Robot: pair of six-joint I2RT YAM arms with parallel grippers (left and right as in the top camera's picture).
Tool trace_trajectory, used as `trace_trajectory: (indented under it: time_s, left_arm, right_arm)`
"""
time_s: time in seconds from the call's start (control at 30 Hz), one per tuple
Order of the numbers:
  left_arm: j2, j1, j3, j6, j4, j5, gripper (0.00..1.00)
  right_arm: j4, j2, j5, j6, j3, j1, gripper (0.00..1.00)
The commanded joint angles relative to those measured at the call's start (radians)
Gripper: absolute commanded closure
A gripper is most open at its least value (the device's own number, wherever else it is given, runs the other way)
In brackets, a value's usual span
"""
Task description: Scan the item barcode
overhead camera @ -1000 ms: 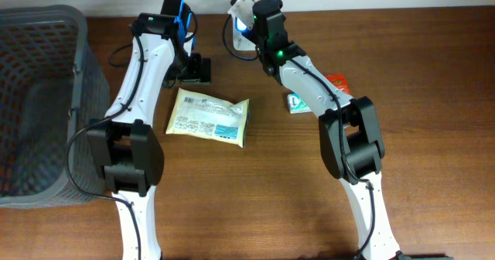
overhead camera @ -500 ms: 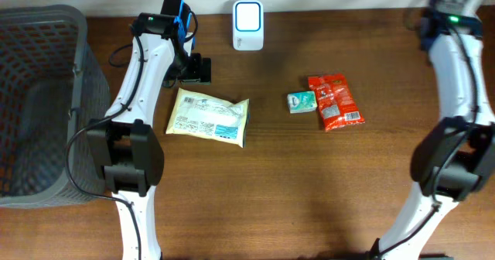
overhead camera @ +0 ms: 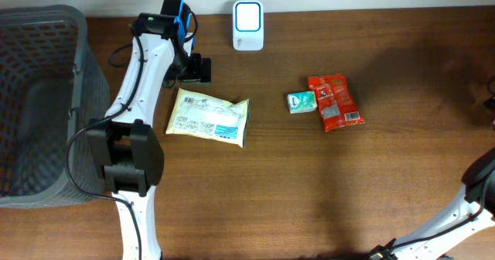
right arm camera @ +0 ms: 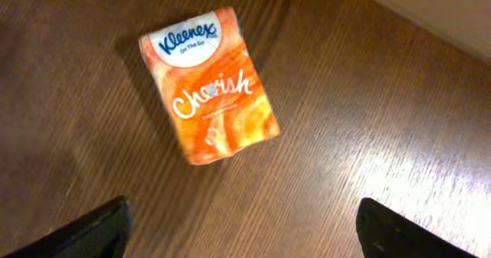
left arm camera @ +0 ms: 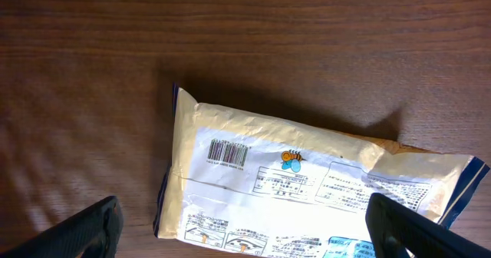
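R arm swung out right, 1 scanner, 3 packs, 1 Kleenex pack

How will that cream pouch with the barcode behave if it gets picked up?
The cream pouch looks like crinkled film, so it will probably flop when lifted by one edge. Its glossy surface may slip; lying flat, it shouldn't roll.

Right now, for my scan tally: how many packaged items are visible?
4: cream plastic pouch left of centre; small green pack beside red snack packet, mid-table; orange tissue pack, right wrist view. Grey mesh basket may hide more.
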Motion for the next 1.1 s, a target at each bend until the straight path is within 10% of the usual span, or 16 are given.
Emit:
trace_trajectory:
  time_s: [0.0,0.2,0.6,0.93,1.07]
  left_arm:
    - [0.004,0.004,-0.006,-0.009,0.002,-0.007,0.01]
    - [0.004,0.004,-0.006,-0.009,0.002,-0.007,0.01]
    - [0.004,0.003,-0.006,-0.009,0.002,-0.007,0.01]
    - [0.004,0.003,-0.006,-0.009,0.002,-0.007,0.01]
    - [0.004,0.003,-0.006,-0.009,0.002,-0.007,0.01]
  right_arm:
    - [-0.010,-0.138,-0.167,-0.018,0.000,0.028,0.03]
    - [-0.074,-0.328,-0.962,-0.216,0.000,0.169,0.01]
    - [-0.170,-0.016,-0.890,-0.381,-0.102,0.504,0.03]
    - [-0.296,0.110,-1.007,-0.543,-0.113,0.507,0.25]
    - [-0.323,0.110,-1.001,-0.571,-0.113,0.527,0.57]
